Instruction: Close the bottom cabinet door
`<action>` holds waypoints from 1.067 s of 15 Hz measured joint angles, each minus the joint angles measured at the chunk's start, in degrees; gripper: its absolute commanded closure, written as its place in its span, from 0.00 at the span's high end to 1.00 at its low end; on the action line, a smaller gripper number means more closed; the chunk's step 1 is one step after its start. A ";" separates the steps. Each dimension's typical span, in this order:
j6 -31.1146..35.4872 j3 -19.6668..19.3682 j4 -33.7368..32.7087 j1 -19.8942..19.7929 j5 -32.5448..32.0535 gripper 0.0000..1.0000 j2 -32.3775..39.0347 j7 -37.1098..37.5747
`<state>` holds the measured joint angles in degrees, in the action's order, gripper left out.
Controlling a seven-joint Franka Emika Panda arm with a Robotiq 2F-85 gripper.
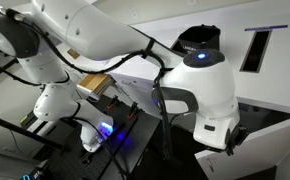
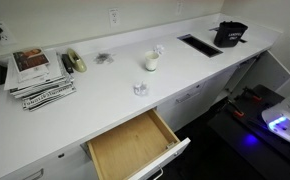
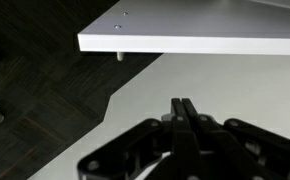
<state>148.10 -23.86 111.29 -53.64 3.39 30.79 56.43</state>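
In the wrist view my gripper point(image 3: 185, 106) is shut with its two black fingers pressed together and nothing between them. Above it lies a large flat white panel with a thin edge, the bottom cabinet door point(image 3: 200, 28), with a small peg under its edge. The fingertips sit a little below that edge, apart from it, over another plain white surface point(image 3: 235, 85). In an exterior view the white arm fills the frame and the dark gripper point(image 1: 232, 138) hangs low beside a white panel point(image 1: 277, 112). In an exterior view a tilted white panel point(image 2: 276, 68) shows at the far right.
A light wood-lined drawer point(image 2: 133, 148) stands pulled out under the white counter point(image 2: 105, 85). On the counter are magazines point(image 2: 37, 75), a cup point(image 2: 151, 62) and a black container point(image 2: 229, 34). Dark carpet point(image 3: 35, 90) lies to the left of the panel. Cables point(image 1: 115, 120) hang by the arm.
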 measured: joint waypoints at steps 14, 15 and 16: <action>-0.18 0.86 -8.29 -2.06 10.72 0.00 12.58 -1.47; -0.40 1.25 -8.35 -2.16 11.90 0.00 12.91 -1.51; -0.87 1.74 -8.44 -2.38 13.26 0.00 13.12 -1.62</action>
<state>147.23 -22.12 102.85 -56.02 16.65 43.91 54.81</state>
